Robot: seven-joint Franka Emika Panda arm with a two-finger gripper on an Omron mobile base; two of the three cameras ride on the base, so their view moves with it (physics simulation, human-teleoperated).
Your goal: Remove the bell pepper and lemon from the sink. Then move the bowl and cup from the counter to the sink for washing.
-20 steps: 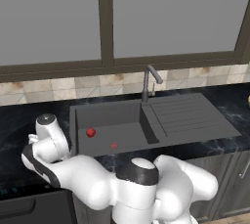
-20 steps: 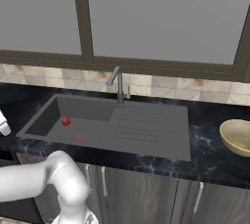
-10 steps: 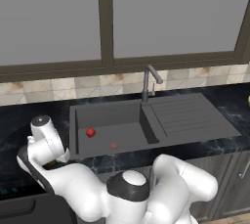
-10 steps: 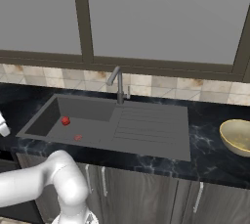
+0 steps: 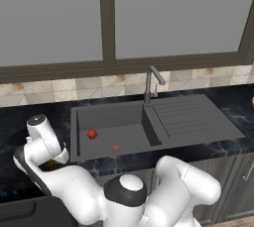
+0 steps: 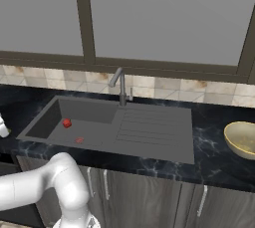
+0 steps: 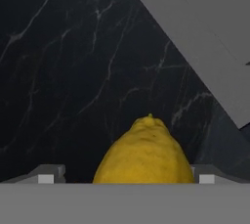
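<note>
Tool (image 7: 126,179) spread wide around the lemon (image 7: 144,153), resting on the black tabletop (image 7: 58,71) near the sink's (image 5: 124,127) left rim; a straight lift should clear it. Bell pepper (image 5: 92,134) waits in the basin.

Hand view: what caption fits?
Lemon between the open gripper fingertips, above the black counter beside the sink.

The sink (image 5: 163,122) sat sunk into the desk (image 6: 209,147), its basin to the left and its drainboard to the right, with the faucet (image 5: 151,82) at the back between them. The bell pepper (image 5: 92,134) lay in the basin, near the left wall. The lemon (image 7: 145,153) lay on the desk left of the sink, between the fingers of the hand (image 7: 127,176). The bowl (image 6: 241,139) stood on the desk well right of the drainboard.
</note>
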